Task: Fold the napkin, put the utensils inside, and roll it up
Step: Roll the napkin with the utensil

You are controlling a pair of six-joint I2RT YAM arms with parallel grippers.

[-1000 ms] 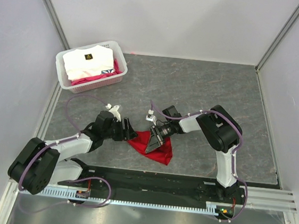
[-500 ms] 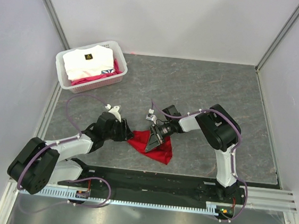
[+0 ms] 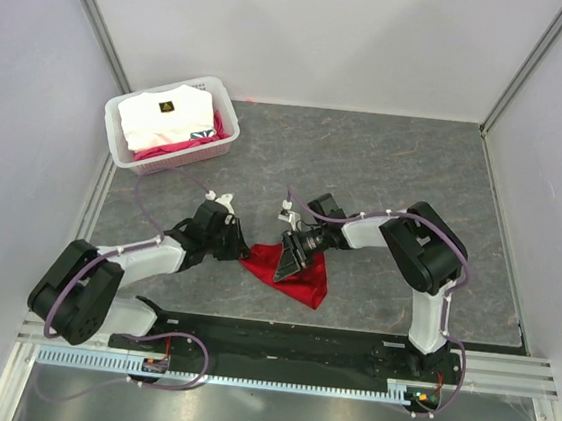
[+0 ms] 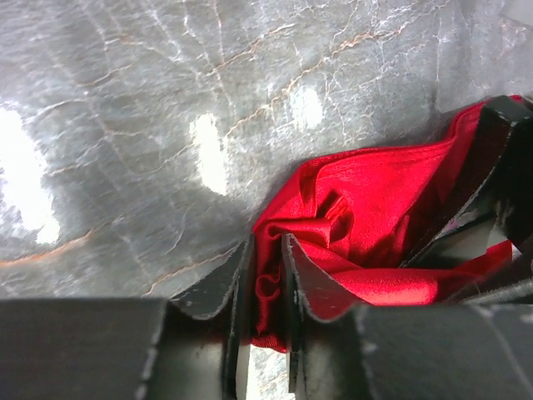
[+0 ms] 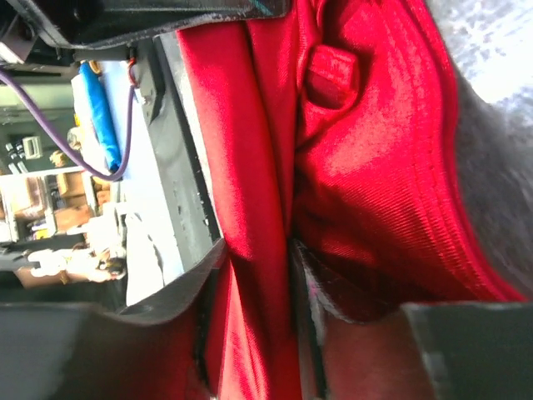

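Observation:
The red napkin (image 3: 299, 281) lies crumpled on the grey table between the two arms. My left gripper (image 3: 241, 249) is at its left corner. In the left wrist view the gripper (image 4: 265, 247) has its jaws narrowed onto a bunched fold of the napkin (image 4: 366, 192). My right gripper (image 3: 285, 259) is on the cloth's upper middle. In the right wrist view the gripper (image 5: 256, 247) stands parted, with a band of napkin (image 5: 383, 158) running loosely between the fingers. The utensils are out of view.
A white basket (image 3: 112, 122) with white and pink folded fabric (image 3: 166, 113) sits at the back left. White walls enclose the table (image 3: 417, 164) on three sides. The black base rail (image 3: 277, 346) runs along the near edge.
My left gripper has closed on a fold at the napkin's left corner. My right gripper's jaws have widened around the cloth.

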